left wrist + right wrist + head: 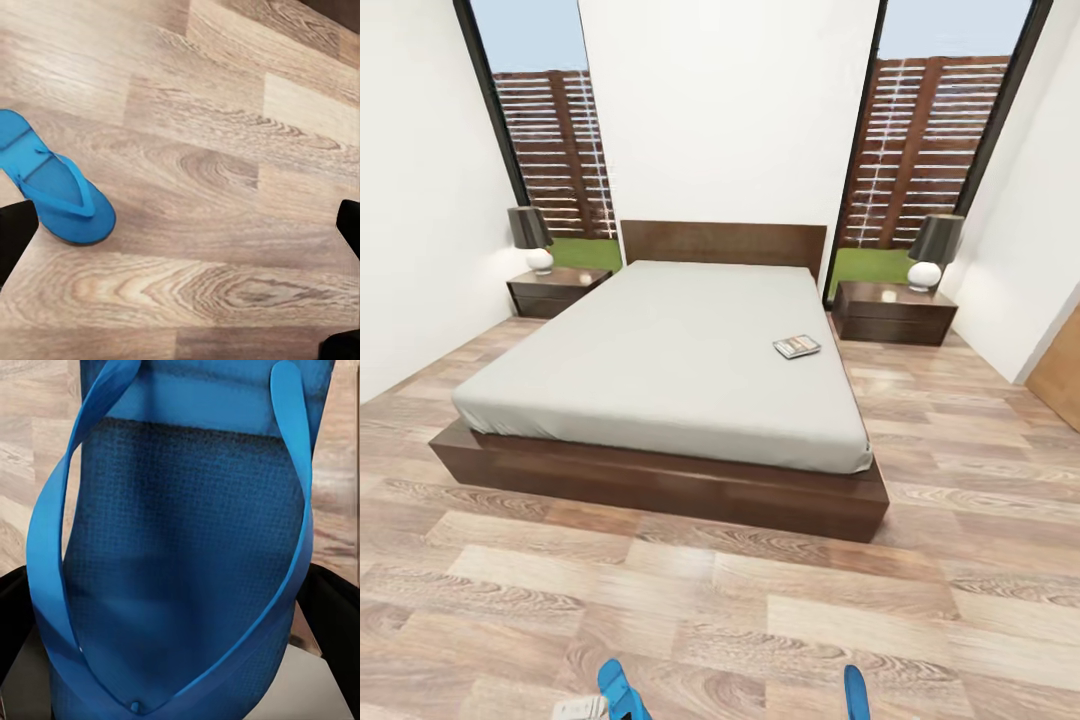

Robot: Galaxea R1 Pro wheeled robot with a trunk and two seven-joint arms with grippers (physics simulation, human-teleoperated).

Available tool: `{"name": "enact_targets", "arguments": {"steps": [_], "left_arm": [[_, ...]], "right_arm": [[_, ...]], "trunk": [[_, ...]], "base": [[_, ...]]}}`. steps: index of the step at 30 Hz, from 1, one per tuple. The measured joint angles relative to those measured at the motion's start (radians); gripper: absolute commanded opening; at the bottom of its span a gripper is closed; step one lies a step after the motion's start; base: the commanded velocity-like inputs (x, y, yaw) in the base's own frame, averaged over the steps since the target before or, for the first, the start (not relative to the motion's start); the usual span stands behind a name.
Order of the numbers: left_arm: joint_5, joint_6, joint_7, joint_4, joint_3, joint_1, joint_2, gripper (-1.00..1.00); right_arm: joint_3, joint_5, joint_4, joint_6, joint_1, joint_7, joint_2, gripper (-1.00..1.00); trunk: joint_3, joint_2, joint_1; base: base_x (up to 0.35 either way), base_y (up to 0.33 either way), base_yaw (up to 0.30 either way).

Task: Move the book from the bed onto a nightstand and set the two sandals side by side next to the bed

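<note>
**Book not moved, sandals not yet set beside the bed**

The task is judged to be at an early stage. The book (797, 346) is seen lying flat on the bed (660, 370), near the mattress edge that faces the nightstand (893, 312) with a lamp (934, 250) on it. Nothing of the book part is done. A second nightstand (556, 290) is seen past the opposite edge of the bed.

The two sandals are not yet placed. One sandal (52, 180) is seen flat on the wood floor (760, 620), straps up, beyond the foot edge of the bed and well apart from the frame. Its long axis is seen to run roughly toward the foot of the bed, a little slanted. The other sandal (180, 577) is seen very close before the right claw (180, 622), with dark fingers (334, 615) at both of its sides. It is judged to be clamped there, its long axis lying along the fingers. In the head view, its tip (856, 692) is pointed toward the bed.

The fingers (15, 232) of the left claw (180, 247) are seen wide apart over bare floor, with nothing between them.

Left to do: both sandals side by side next to the bed, then the book.
</note>
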Motion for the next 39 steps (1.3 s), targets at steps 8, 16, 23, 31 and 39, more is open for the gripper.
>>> {"name": "enact_targets", "arguments": {"steps": [8,16,23,31,39], "left_arm": [[0.000,0.000,-0.001,0.000,0.000,0.000,0.000,1.00],[0.000,0.000,0.000,-0.001,0.000,0.000,0.000,1.00],[0.000,0.000,0.000,0.000,0.000,0.000,0.000,1.00],[0.000,0.000,-0.001,0.000,0.000,0.000,0.000,1.00],[0.000,0.000,-0.001,0.000,0.000,0.000,0.000,1.00]], "right_arm": [[0.000,0.000,0.000,0.000,0.000,0.000,0.000,-1.00],[0.000,0.000,0.000,0.000,0.000,0.000,0.000,-1.00],[0.000,0.000,0.000,0.000,0.000,0.000,0.000,-1.00],[0.000,0.000,0.000,0.000,0.000,0.000,0.000,-1.00],[0.000,0.001,0.000,0.000,0.000,-0.001,0.000,-1.00]], "trunk": [[0.000,0.000,0.000],[0.000,0.000,0.000],[0.000,0.000,0.000],[0.000,0.000,0.000],[0.000,0.000,0.000]], "base": [[0.189,-0.097,0.000],[0.012,-0.025,0.000],[0.073,-0.141,0.000],[0.018,-0.029,0.009],[0.001,-0.001,0.228]]}}
